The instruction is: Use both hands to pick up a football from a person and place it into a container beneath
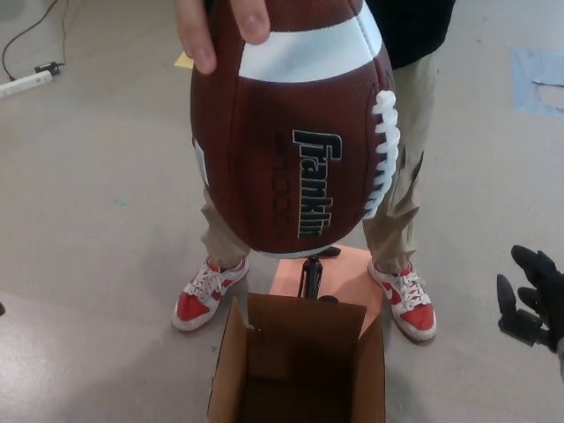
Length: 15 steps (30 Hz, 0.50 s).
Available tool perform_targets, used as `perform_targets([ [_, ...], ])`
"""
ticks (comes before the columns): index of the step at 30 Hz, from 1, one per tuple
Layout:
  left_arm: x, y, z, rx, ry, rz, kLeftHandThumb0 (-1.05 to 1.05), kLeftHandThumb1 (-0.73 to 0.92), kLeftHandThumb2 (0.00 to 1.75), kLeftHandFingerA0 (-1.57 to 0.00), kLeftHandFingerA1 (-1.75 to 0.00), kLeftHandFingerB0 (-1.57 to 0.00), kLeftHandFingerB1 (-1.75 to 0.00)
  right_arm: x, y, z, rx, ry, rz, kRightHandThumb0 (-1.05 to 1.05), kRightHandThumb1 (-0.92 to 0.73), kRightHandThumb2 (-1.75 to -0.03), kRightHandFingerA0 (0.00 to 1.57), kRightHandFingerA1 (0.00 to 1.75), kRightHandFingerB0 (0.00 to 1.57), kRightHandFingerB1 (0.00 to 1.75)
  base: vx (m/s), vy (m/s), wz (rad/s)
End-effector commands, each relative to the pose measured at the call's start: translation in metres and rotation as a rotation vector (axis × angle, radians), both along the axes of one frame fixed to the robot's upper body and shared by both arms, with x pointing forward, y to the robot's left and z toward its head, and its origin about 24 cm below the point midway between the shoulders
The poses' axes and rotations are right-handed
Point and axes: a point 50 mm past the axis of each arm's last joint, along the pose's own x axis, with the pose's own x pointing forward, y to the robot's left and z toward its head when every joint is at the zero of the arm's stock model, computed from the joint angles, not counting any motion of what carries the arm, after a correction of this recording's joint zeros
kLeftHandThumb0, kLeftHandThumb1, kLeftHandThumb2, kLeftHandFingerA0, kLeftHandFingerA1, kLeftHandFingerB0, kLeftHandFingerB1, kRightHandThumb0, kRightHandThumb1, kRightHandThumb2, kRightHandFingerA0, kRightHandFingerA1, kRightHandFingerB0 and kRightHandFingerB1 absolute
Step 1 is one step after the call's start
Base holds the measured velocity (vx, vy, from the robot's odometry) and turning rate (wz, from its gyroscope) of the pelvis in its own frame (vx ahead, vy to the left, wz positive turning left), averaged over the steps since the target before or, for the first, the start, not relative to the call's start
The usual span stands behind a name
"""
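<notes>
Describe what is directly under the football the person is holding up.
Below the football stands an open cardboard box, apparently empty; its floor is shadowed. A black pump shows behind it, its top hidden by the ball.

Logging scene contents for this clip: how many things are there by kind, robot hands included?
football: 1
cardboard box: 1
red and white sneakers: 2
person's hand: 1
robot hand, the right hand: 1
black pump: 1
power strip: 1
Total: 8
</notes>
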Motion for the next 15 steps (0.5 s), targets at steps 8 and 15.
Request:
perform_targets([
  [8, 0.003, 0.002, 0.031, -0.095, -0.276, -0.074, -0.81, 0.82, 1.17, 0.0, -0.16, 0.0, -0.15, 0.002, -0.006, 0.062, 0.35, -0.569, -0.047, -0.87, -0.85, -0.98, 0.08, 0.24, 0.0, 0.03, 0.0, 0.0, 0.0],
  [15, -0.016, -0.03, 0.087, 0.018, -0.611, -0.254, -0.92, 0.88, 1.21, -0.01, -0.14, -0.01, -0.13, -0.027, 0.009, 0.115, 0.3, -0.86, 0.139, -0.83, -0.85, -1.2, 0.08, 0.27, 0.0, 0.14, 0.0, 0.0, 0.0],
])
